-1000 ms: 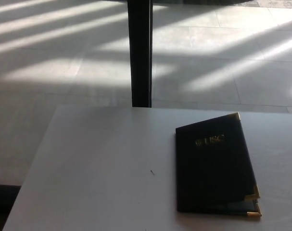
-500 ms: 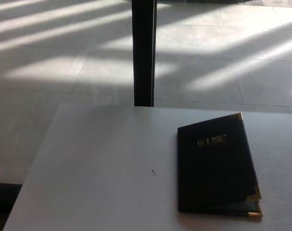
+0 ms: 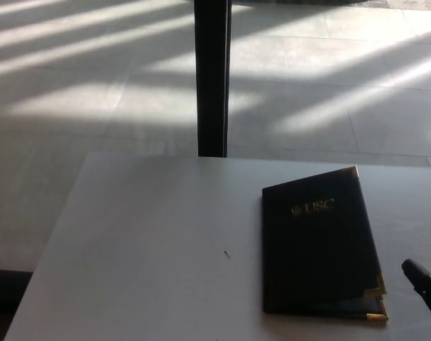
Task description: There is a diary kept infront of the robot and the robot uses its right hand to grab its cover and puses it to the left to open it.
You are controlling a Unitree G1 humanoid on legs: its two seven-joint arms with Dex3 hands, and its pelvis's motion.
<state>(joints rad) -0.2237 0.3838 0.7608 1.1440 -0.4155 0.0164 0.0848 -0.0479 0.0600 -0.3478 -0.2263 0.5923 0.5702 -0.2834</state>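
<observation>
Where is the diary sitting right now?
In the head view, the closed diary lies on the white table, toward its right side, with the robot's right hand just to its right.

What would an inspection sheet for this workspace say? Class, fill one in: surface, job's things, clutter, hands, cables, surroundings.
Surface: pale table, mostly bare, in shade.
Job's things: dark diary with gold lettering and gold corners, lying closed on the table's right side.
Clutter: one tiny dark speck left of the diary.
Hands: right robot hand just showing at the lower right edge, apart from the diary, open or shut unclear; left robot hand not in view.
Cables: nothing seen.
Surroundings: tiled floor with sunlight stripes; dark vertical post behind the table.
</observation>
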